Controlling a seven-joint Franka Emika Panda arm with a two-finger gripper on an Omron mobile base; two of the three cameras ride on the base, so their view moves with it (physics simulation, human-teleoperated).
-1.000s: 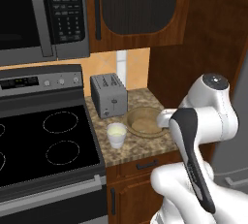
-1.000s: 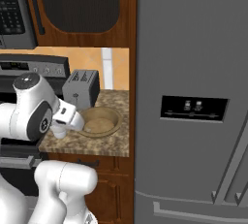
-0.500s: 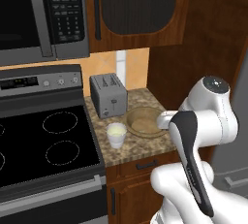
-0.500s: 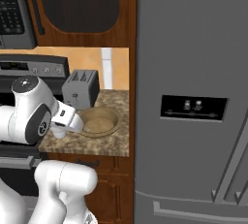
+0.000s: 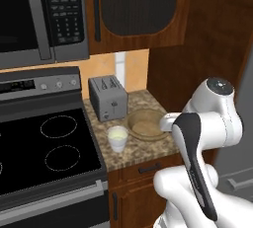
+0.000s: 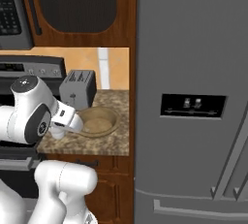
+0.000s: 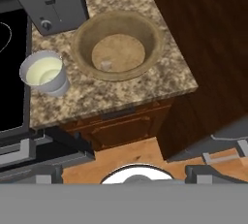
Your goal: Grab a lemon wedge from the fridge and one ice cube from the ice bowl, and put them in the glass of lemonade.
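Note:
The ice bowl [image 7: 147, 36], wide and tan-brown, sits on the speckled counter with one small whitish ice cube [image 7: 105, 65] on its bottom. Left of it stands the glass of lemonade [image 7: 43, 72], a whitish tumbler with pale yellow liquid. Both also show in the left base view, bowl [image 5: 134, 123] and glass [image 5: 117, 137]. My gripper [image 6: 71, 121] hovers over the floor in front of the counter, looking down on the bowl [image 6: 114, 121]; it is open and holds nothing. The grey fridge [image 6: 193, 97] stands shut to the right. The lemon wedge is hidden.
A grey toaster [image 5: 107, 97] stands behind the glass and bowl. A black stove top [image 5: 44, 148] lies left of the counter, with a microwave [image 5: 39, 15] and a wooden cabinet [image 5: 133, 10] above. A tall wooden panel [image 5: 197, 39] separates counter from fridge.
The arm has barely shifted in front of the counter. The gripper stays open and nothing has been picked up.

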